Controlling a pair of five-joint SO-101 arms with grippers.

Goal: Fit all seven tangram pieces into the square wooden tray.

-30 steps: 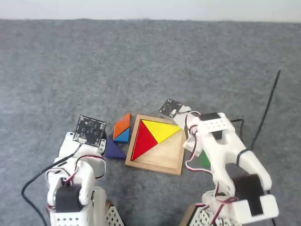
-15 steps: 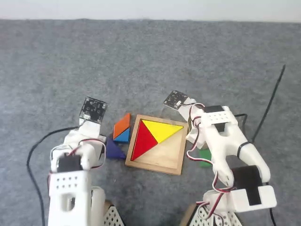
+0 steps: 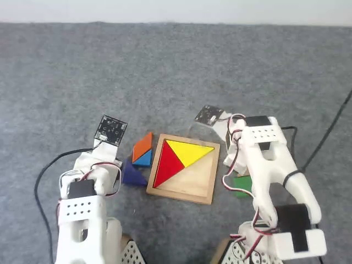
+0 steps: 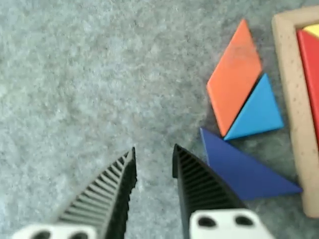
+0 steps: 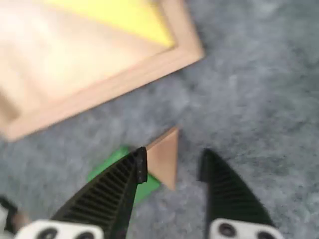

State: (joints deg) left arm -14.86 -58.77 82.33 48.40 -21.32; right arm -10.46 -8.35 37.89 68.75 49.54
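Two of seven pieces seated in the square wooden tray (image 3: 182,193): red triangle (image 3: 165,163) along its left side, yellow triangle (image 3: 188,151) along its far side, the two meeting edge to edge. Remaining tray floor bare wood. Tray flat on the grey table (image 3: 176,71), turned slightly, toward the near edge and about midway between the left and right edges, between the two arms.

Just off the tray's left side: orange parallelogram (image 3: 142,146) touching a light blue triangle (image 3: 144,159). Closer to the table's near edge, a dark blue triangle (image 3: 132,175), one tip close against the tray rim.

Off the tray's right side: green piece (image 3: 241,185) flat on the table, with a tan piece (image 5: 164,155) right beside it, touching or overlapping, hard to tell which.

Left gripper (image 4: 153,152) low over bare table just beside the dark blue triangle, on the side away from the tray. Jaws parted by a narrow gap, nothing between them.

Right gripper (image 5: 174,154) above the tan and green pieces, jaws partly open. One finger over the green piece, tan corner showing in the gap, nothing clamped.
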